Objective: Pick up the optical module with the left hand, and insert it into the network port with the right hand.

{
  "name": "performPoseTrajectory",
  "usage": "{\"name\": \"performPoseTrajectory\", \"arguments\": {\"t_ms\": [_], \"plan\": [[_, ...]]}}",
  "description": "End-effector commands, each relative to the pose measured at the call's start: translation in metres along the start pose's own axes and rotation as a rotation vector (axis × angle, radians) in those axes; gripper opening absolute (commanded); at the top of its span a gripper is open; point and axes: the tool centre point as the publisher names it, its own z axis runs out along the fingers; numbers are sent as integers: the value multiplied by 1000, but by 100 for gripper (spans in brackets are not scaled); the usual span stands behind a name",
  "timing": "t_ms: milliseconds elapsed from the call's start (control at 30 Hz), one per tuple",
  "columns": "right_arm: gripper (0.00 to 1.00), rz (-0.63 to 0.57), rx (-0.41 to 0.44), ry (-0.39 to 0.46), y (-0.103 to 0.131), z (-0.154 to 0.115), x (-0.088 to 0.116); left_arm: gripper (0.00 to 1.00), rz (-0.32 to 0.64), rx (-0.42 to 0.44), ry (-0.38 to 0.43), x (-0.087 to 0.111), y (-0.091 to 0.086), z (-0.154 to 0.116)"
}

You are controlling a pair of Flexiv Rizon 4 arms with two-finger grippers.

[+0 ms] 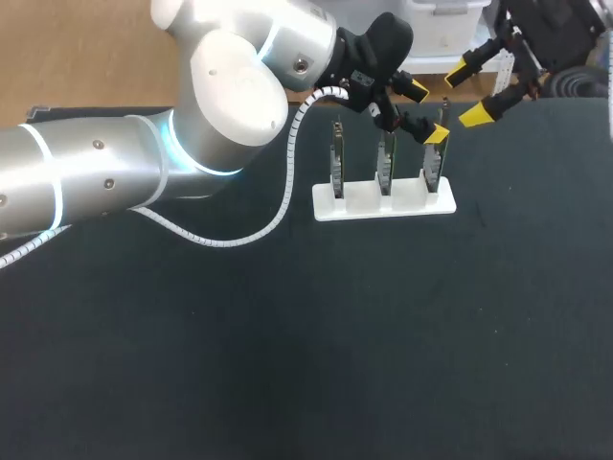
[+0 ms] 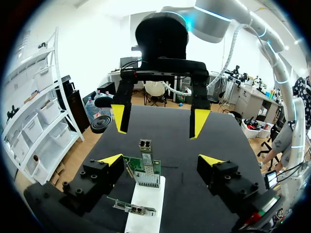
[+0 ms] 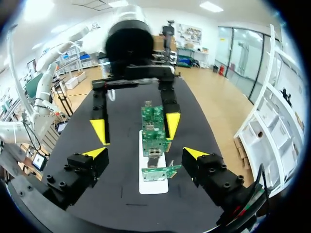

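Note:
A white stand [image 1: 383, 203] holds three upright green network cards [image 1: 385, 163]. In the left wrist view a silver optical module [image 2: 145, 146] stands in the top of one card [image 2: 144, 171], untouched, between and just ahead of my left gripper [image 2: 160, 159]. My left gripper [image 1: 426, 113] hangs open over the stand's right end. My right gripper [image 1: 469, 92] is open and empty, up and to the right of the stand. In the right wrist view the cards [image 3: 154, 138] line up ahead of my right gripper [image 3: 145, 153], with my left gripper [image 3: 135, 126] beyond them.
The dark table mat [image 1: 335, 345] spreads out in front of the stand. My left arm [image 1: 144, 163] with its white coiled cable [image 1: 278, 211] crosses the back left. A black coil [image 1: 575, 81] lies at the far right edge.

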Motion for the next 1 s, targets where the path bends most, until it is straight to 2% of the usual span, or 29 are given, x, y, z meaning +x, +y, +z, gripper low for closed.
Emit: {"name": "performPoseTrajectory", "arguments": {"t_ms": [33, 67, 400, 433, 467, 500, 1000], "plan": [[100, -15, 14, -39, 10, -10, 7, 100, 1, 2, 1, 0, 1, 0], [100, -24, 7, -74, 11, -12, 8, 100, 1, 2, 1, 0, 1, 0], [100, -5, 48, -58, 16, -21, 17, 100, 1, 2, 1, 0, 1, 0], [87, -2, 52, -54, 15, -21, 17, 100, 1, 2, 1, 0, 1, 0], [16, -2, 54, -57, 15, -21, 18, 100, 1, 2, 1, 0, 1, 0], [0, 1, 63, -49, 15, -21, 19, 100, 1, 2, 1, 0, 1, 0], [0, -17, 54, -37, 6, -21, 14, 100, 1, 2, 1, 0, 1, 0]]}}
